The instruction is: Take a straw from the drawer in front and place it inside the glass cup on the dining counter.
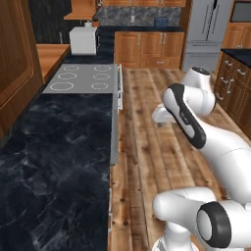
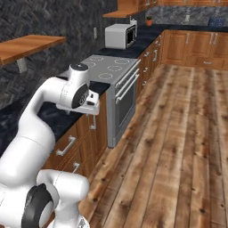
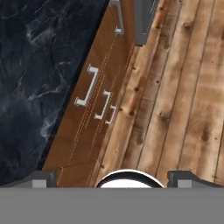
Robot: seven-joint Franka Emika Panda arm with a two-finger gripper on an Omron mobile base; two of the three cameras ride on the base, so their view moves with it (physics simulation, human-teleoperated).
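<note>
Nearest the hand camera: end effector [image 3: 112,179], its two dark tips set wide apart at the bottom of the hand view, jaws fully spread, nothing between them.

Below it, seen from above: a stack of medium-brown wooden drawer fronts with silver bar handles. Top drawer [image 3: 94,87] is shut, its handle [image 3: 86,85] facing the plank floor [image 3: 183,87]. Two more handles sit lower on the same cabinet face. The straw cannot be seen; drawer interior is hidden.

Landmark: black white-veined marble surface [image 1: 54,162], directly above the drawers, running along the left of the arm [image 1: 188,115].

- Steel range with flat cooktop [image 2: 109,67] adjoins the surface on its far end; oven door and bar handle face the floor.
- White microwave [image 2: 120,35] stands beyond the cooktop on the same run.
- Steel refrigerator [image 1: 208,29] well beyond the surface, across the floor.
- Wooden shelf [image 2: 26,46] on the dark tile wall above the surface.

No legible writing or brand marks anywhere.

Nothing stands between the end effector and the drawer fronts.
</note>
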